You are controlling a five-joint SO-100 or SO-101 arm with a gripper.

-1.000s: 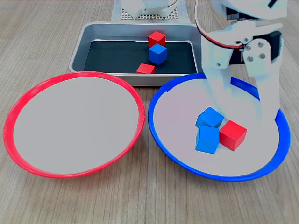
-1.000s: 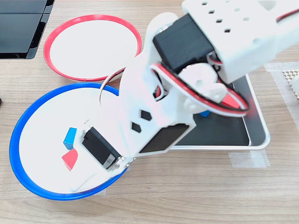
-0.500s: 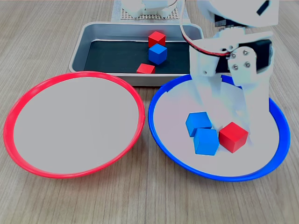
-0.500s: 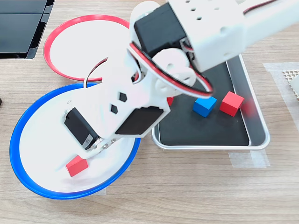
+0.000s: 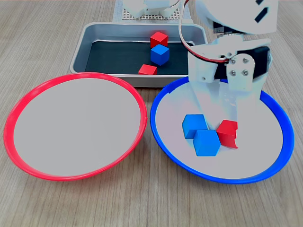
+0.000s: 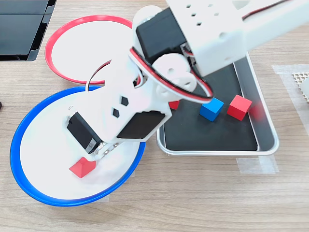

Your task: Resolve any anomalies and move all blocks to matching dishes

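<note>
The blue-rimmed dish (image 5: 157, 140) (image 6: 18, 140) holds two blue blocks (image 5: 194, 126) (image 5: 206, 142) and a red block (image 5: 226, 132) (image 6: 81, 167). My gripper (image 5: 227, 135) (image 6: 92, 159) reaches down into this dish, one finger on each side of the red block, and is shut on it. The block looks tilted. The arm hides both blue blocks in the second exterior view. At the first exterior view's left lies the red-rimmed dish (image 5: 28, 94) (image 6: 91, 19), with nothing in it.
Behind the dishes stands a grey metal tray (image 5: 83, 42) (image 6: 268, 140) holding two red blocks (image 5: 159, 39) (image 5: 147, 70) and one blue block (image 5: 160, 54) (image 6: 211, 109). A black object (image 6: 19, 29) sits at the second exterior view's top left.
The gripper has come lower and closed in around the red block. The block has shifted slightly towards the blue blocks and tipped. Both blue blocks were nudged to the first exterior view's left.
</note>
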